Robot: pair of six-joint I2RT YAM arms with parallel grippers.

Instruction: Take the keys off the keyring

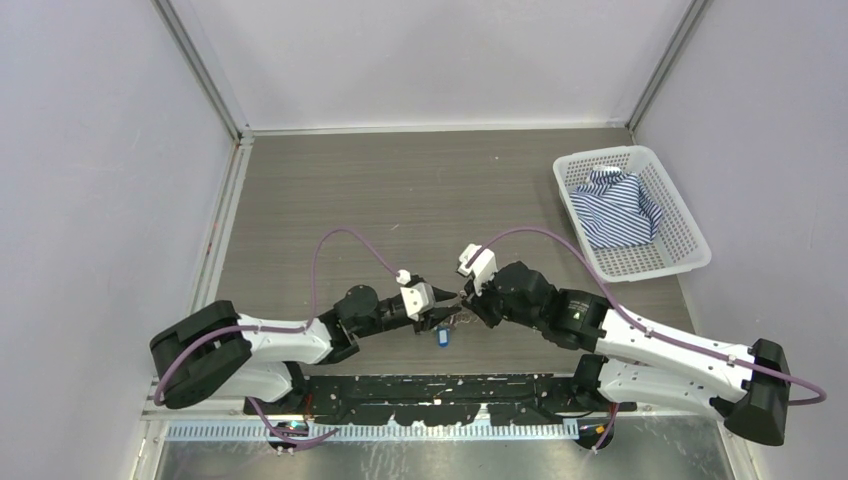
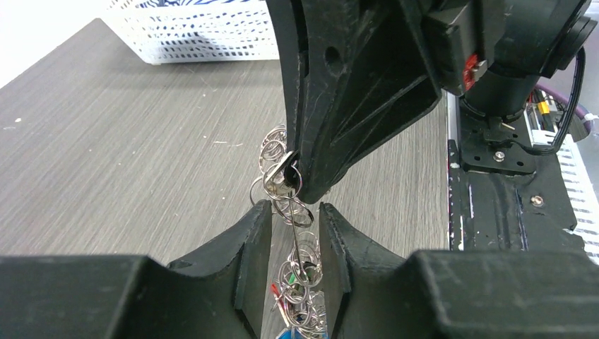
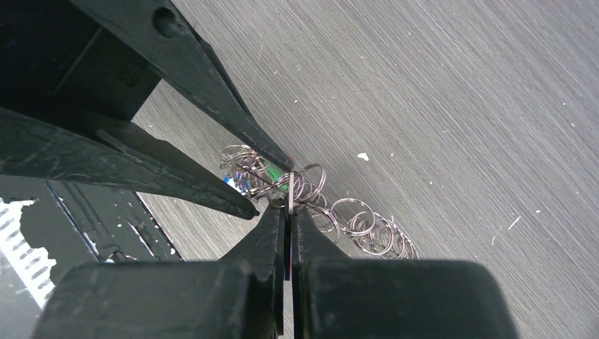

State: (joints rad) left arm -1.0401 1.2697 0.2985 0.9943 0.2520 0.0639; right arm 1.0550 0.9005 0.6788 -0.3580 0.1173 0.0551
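Note:
The keyring is a cluster of linked silver rings, lifted at one end and trailing down to the table. The keys hang low on it: a green head, a red one and a blue one. My right gripper is shut on a thin silver edge of the keyring, seen from the left wrist as black fingers coming down from above. My left gripper stands open, its fingers either side of the hanging rings without pinching them. Both grippers meet near the table's front.
A white basket holding a blue-striped cloth stands at the back right. More loose rings of the same cluster lie on the grey wood table. The black base rail runs in front of the grippers.

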